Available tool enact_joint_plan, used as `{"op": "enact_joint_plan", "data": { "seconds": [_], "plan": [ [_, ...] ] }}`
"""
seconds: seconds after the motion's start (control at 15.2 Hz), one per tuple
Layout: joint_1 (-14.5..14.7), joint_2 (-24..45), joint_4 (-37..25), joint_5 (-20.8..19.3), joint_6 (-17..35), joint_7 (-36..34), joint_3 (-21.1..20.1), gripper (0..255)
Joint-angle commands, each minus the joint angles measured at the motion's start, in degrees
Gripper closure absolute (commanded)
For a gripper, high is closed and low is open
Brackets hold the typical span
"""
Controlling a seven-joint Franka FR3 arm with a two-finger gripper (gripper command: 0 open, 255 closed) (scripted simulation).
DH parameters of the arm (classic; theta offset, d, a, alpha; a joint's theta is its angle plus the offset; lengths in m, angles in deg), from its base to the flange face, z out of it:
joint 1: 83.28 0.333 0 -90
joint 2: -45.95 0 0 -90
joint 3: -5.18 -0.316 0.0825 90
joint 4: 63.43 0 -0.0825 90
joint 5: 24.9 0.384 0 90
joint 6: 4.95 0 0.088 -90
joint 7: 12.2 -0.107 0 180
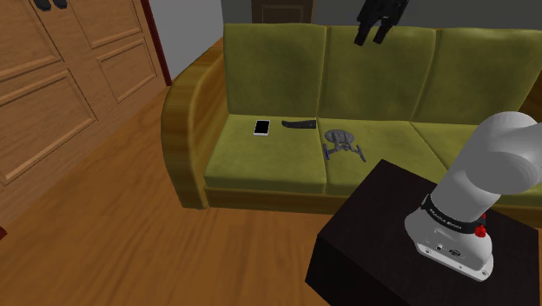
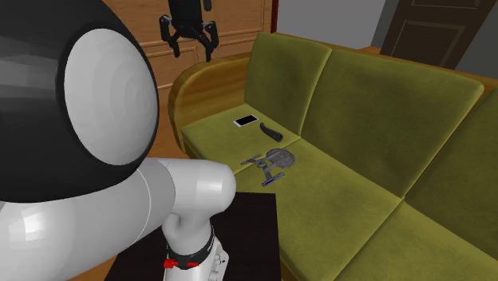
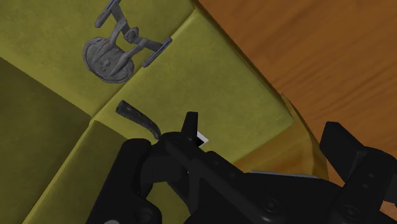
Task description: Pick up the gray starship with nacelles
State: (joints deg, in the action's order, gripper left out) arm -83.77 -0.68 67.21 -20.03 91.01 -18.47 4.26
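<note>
End effector (image 2: 190,48) hangs spread, well above gray starship (image 2: 271,162).

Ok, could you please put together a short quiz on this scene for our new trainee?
1. True or false: the gripper is shut on the gray starship.
2. Which lies nearest the armrest? A: the starship. B: the white phone. C: the dark curved object.
3. How many objects lie on the seat of the olive sofa?
Key: 1 false, the gripper hangs open high above the seat; 2 B; 3 three.
</note>
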Motion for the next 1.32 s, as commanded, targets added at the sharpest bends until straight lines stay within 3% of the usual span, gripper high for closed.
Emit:
{"op": "enact_joint_plan", "data": {
  "seconds": [0.0,0.66,1.25],
  "plan": [
    [0.00,0.00,0.00,0.00,0.00,0.00,0.00,0],
    [0.38,1.47,15.55,-4.42,14.10,14.44,7.58,0],
    [0.27,11.39,23.39,-8.57,29.49,28.00,15.76,0]
  ]
}}
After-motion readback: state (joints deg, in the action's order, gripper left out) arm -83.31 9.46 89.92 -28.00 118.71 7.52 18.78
